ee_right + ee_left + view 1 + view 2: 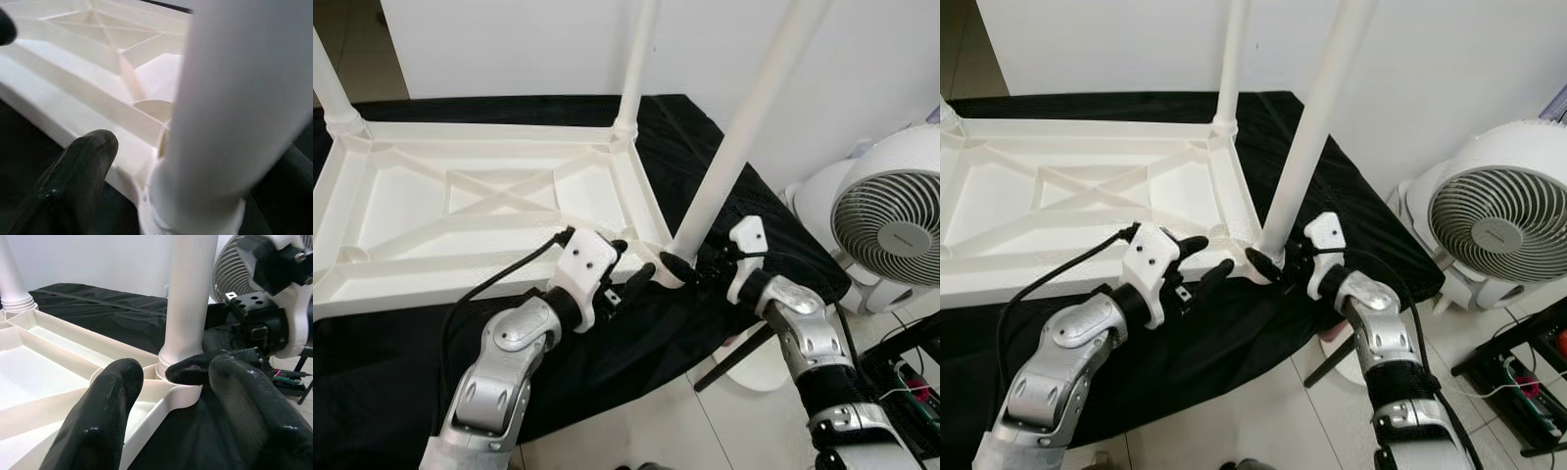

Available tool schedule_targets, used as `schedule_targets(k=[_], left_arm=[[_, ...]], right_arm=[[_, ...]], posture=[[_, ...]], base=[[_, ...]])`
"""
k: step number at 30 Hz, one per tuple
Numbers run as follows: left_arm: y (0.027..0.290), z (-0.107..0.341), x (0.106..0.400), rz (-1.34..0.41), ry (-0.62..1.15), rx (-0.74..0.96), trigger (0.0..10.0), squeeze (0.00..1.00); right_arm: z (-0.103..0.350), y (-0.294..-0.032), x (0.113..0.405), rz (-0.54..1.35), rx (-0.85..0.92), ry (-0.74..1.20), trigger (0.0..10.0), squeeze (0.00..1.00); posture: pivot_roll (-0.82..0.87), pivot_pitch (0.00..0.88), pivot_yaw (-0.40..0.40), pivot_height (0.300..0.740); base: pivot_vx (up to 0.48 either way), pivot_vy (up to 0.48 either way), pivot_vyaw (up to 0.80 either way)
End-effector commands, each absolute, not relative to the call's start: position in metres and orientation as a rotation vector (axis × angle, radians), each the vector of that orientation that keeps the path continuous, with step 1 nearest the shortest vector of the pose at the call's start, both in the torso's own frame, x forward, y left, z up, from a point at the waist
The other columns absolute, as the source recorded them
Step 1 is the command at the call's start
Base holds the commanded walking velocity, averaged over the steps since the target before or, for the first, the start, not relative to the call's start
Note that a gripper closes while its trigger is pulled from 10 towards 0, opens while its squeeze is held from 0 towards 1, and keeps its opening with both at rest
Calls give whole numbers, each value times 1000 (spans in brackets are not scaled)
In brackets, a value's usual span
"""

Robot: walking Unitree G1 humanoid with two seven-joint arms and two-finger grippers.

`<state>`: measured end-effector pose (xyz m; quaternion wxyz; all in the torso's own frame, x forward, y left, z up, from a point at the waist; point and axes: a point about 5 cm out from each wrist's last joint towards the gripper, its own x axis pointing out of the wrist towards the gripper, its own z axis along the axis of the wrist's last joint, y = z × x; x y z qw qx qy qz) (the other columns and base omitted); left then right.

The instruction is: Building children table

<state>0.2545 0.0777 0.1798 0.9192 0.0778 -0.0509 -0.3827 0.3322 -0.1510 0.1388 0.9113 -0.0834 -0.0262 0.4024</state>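
White wall and pale tiled floor close in a low surface draped in black cloth point(401, 362), and on that cloth the white tabletop point(460, 211) lies upside down, its ribbed underside facing up.

My right gripper point(1278, 262) is at the tabletop's near right corner, where a long white leg point(744, 137) stands in its socket. My two black fingers there sit on either side of the leg's base: in the right wrist view one fingertip point(88, 156) rests against the corner's rim while the leg point(230, 122) rises just beside it. They look open round the base of the leg, not touching it.

My left gripper point(631, 266) is just beside the same corner, on the near edge of the tabletop. Its fingers point(105, 406) are spread apart with nothing between them; in the left wrist view the corner socket and the base of the leg show through the gap, with my right gripper's fingertip in front of the leg's collar.

Farther out, a second leg point(636, 69) stands upright in the far right corner, and a third leg point(331, 83) rises from the far left corner. A white fan point(886, 215) sits on the floor to my right, right beside the cloth
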Motion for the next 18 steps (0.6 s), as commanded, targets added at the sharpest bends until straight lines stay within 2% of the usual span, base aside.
schedule_targets(k=[1, 4, 5, 6, 7, 8, 18], left_arm=[[76, 179, 255, -761, -98, 153, 10000, 0], [77, 181, 255, -756, -103, 156, 10000, 0], [77, 181, 255, -752, -104, 158, 10000, 0], [77, 181, 255, -752, -104, 158, 10000, 0], [78, 181, 255, -749, -104, 159, 10000, 0], [79, 181, 255, -745, -103, 161, 10000, 0], [78, 181, 255, -751, -101, 158, 10000, 0]], right_arm=[[135, -155, 334, 833, -196, -33, 10000, 0], [131, -145, 344, 870, -220, 5, 10000, 0], [129, -144, 345, 884, -228, 15, 3020, 0], [129, -144, 345, 884, -228, 15, 3020, 0], [128, -143, 346, 889, -233, 19, 2118, 0], [127, -144, 346, 895, -232, 23, 0, 0], [125, -155, 346, 872, -212, 7, 0, 0]], posture=[[96, 71, -119, 740], [113, 67, -121, 740], [118, 67, -124, 740], [118, 67, -124, 740], [121, 67, -124, 740], [123, 66, -126, 740], [110, 69, -121, 740]], base=[[0, 0, 0], [0, 0, 0], [0, 0, 0], [0, 0, 0], [0, 0, 0], [0, 0, 0], [0, 0, 0]])
